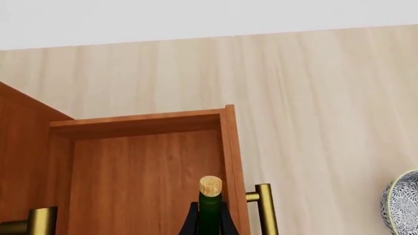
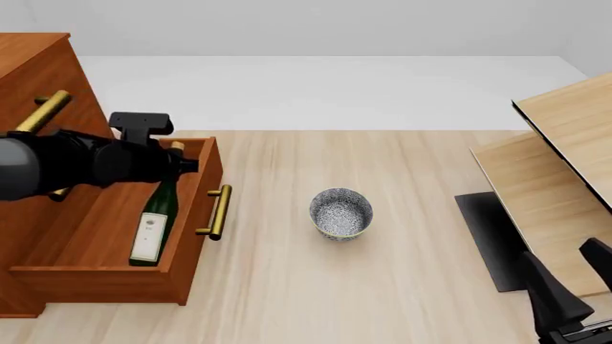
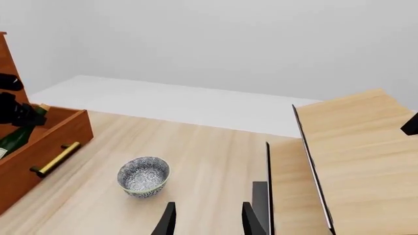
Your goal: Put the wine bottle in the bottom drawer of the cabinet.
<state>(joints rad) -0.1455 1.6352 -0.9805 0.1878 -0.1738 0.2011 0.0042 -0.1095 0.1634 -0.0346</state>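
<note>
Pale wood tabletop (image 2: 402, 272) runs under everything. Nearest, the right tool (image 3: 205, 219) hangs with fingers apart, holding nothing. Farther on sits a grey speckled round bowl (image 2: 340, 213). At left, the left tool (image 2: 175, 163) pinches the neck of the tall dark green glass wine bottle (image 2: 155, 223), which leans inside the pulled-out reddish-brown wooden bottom drawer (image 2: 191, 244) of the big reddish-brown wooden cabinet (image 2: 34, 64).

cabinet (image 2: 29, 64): reddish-brown wood, smooth satin, visible grain; bottom drawer (image 2: 186, 236) same wood, handle (image 2: 218, 212) polished brass-look metal; wine bottle (image 2: 158, 215): glossy dark green glass, matt white paper label, rough tan cork; bowl (image 2: 340, 213): speckled glazed ceramic; floor (image 2: 402, 287): pale matt wood; left gripper (image 1: 209, 215) matt black plastic.
</note>
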